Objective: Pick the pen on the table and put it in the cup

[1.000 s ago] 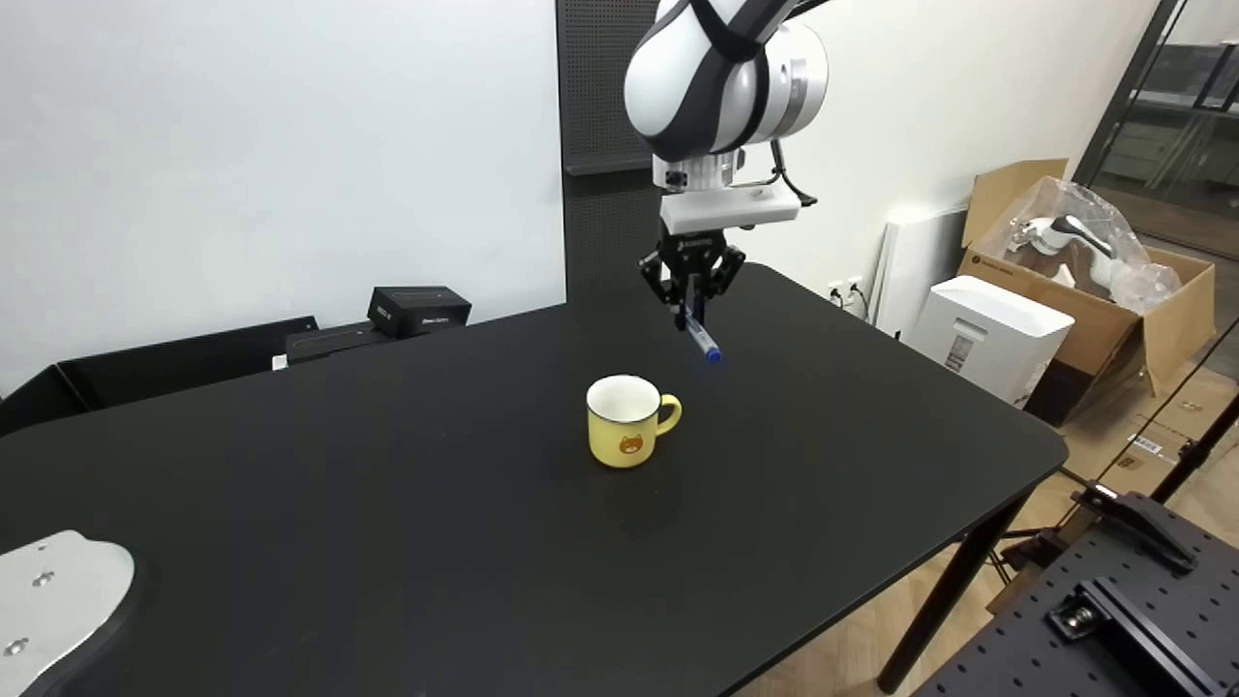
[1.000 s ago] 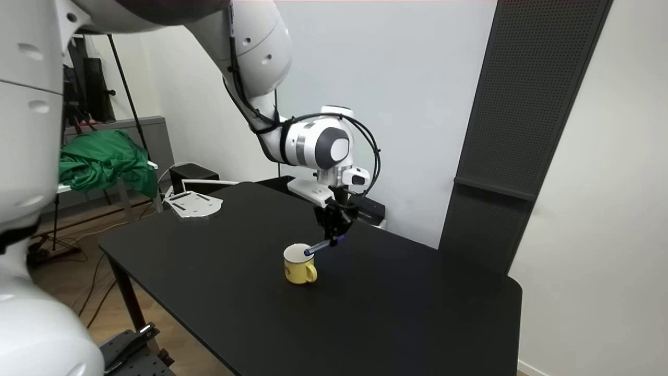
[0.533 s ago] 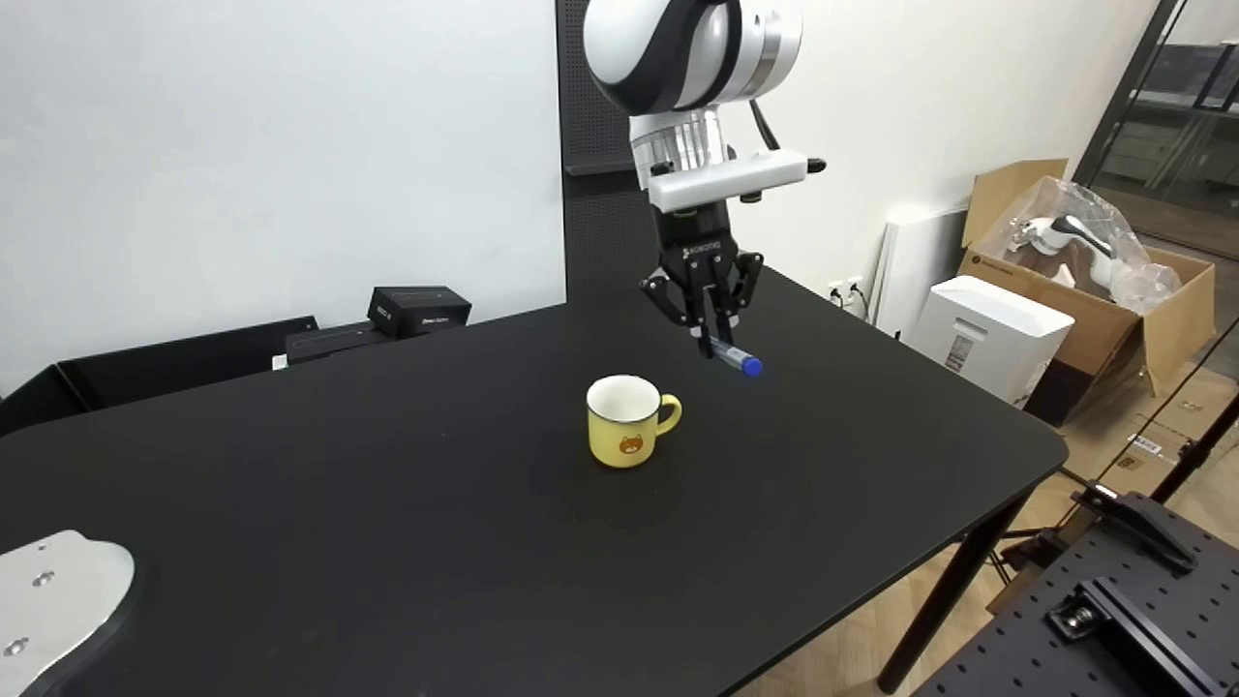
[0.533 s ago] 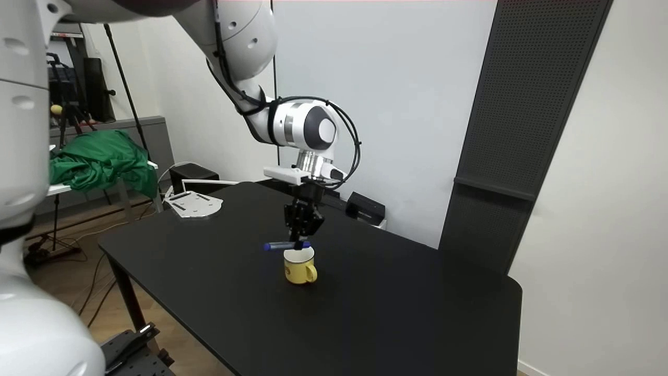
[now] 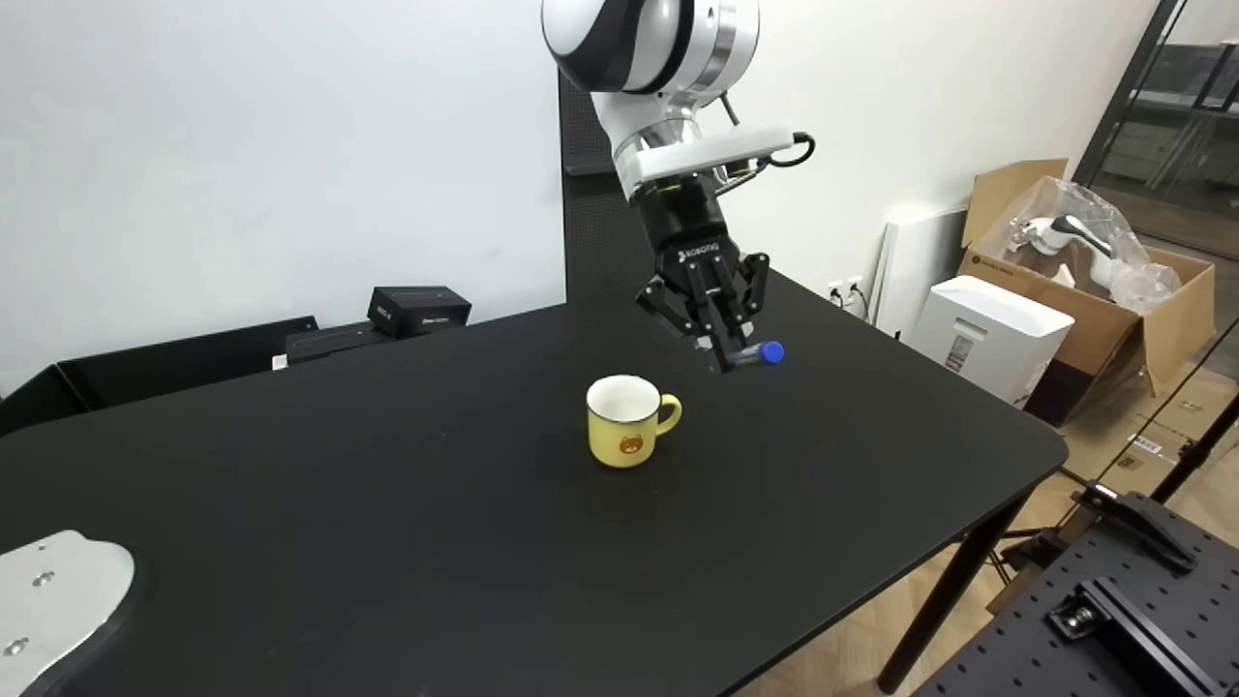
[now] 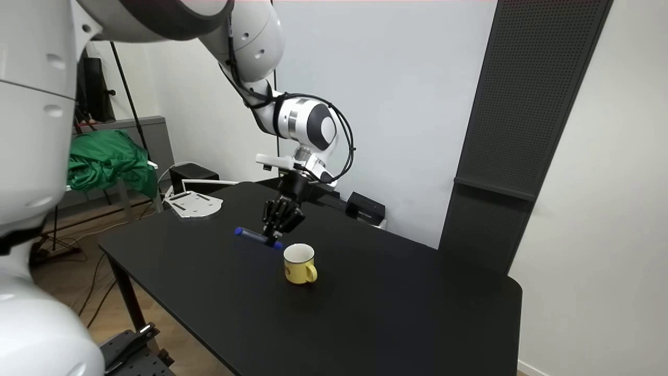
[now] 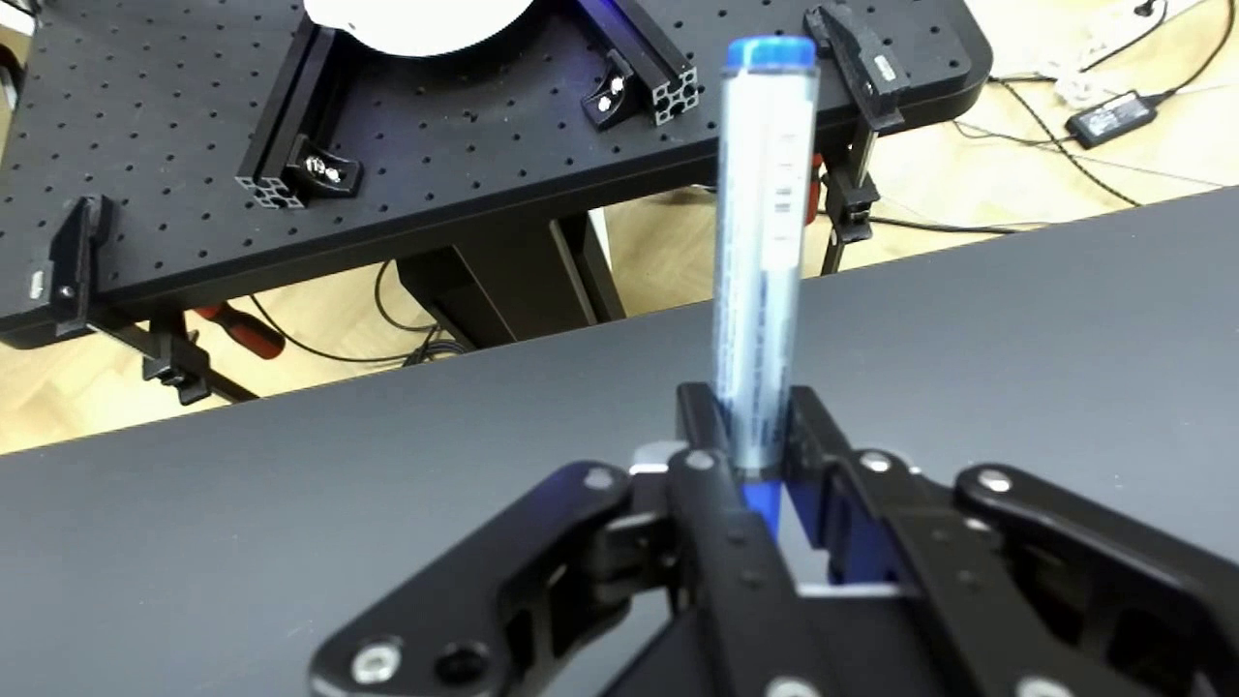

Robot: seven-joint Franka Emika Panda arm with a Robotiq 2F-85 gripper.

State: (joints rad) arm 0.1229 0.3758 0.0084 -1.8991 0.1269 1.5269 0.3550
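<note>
Wrist view: my gripper (image 7: 750, 426) is clamped on the pen (image 7: 765, 223) near one end, longer part sticking out. Pen's up off the table (image 6: 391, 313), near the cup (image 6: 299, 272), not over it. I'd tip it closer to upright, centre it over the cup, lower, then let go. Aiming by wrist looks poor: cup's out of frame, held end partly covered. In an exterior view the blue end (image 5: 771, 352) points roughly cameraward; tilt's hard to read.

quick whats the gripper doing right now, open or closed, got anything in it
Gripper: closed, holding the pen nearer one of its blue ends.
</note>
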